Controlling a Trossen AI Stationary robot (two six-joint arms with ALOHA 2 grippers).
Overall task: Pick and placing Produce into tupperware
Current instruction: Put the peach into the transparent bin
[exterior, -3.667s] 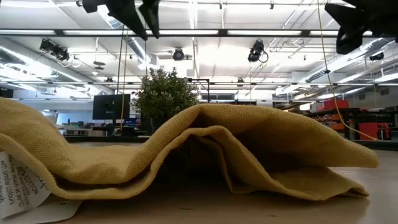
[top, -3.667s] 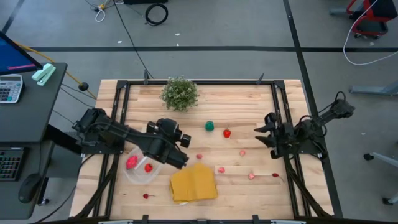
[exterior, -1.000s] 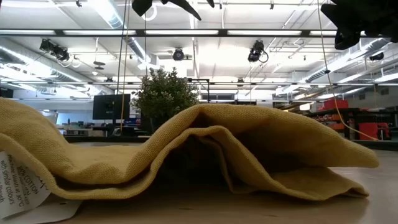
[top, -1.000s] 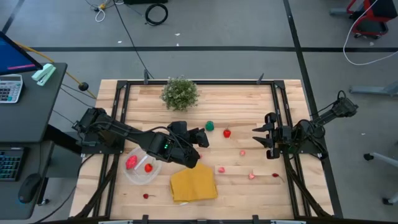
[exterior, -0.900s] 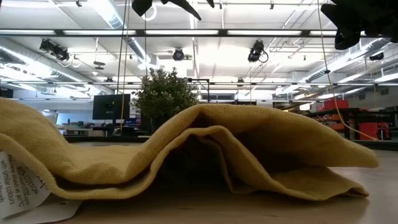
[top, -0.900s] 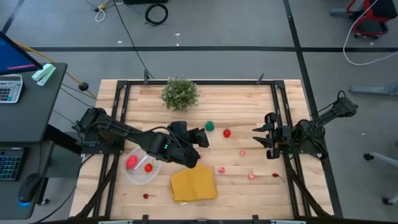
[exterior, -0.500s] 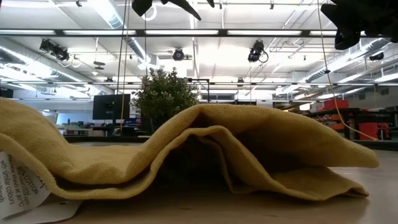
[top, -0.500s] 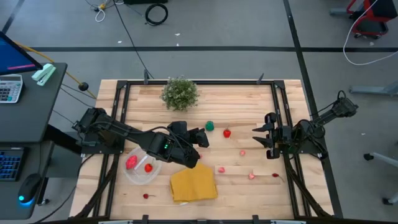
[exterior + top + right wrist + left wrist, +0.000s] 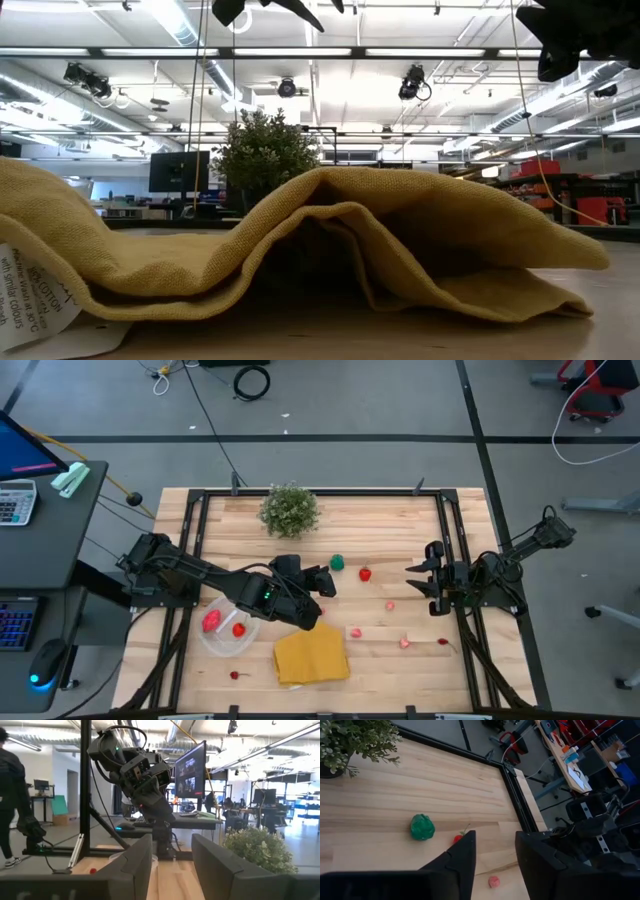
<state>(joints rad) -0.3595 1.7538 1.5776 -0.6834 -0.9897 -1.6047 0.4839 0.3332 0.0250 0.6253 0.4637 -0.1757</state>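
High view: the left gripper (image 9: 322, 582) hovers open and empty near the green vegetable (image 9: 338, 563). The right gripper (image 9: 418, 579) waits open and empty at the table's right edge.

My left hand (image 9: 322, 582) hangs open over the middle of the counter (image 9: 400, 520). Bare wood lies between it and the green toy (image 9: 338, 563). The cloth (image 9: 311, 656) sits just beside it, and the plant (image 9: 290, 510) stands farther back. My right hand (image 9: 415, 580) waits open at the right edge.
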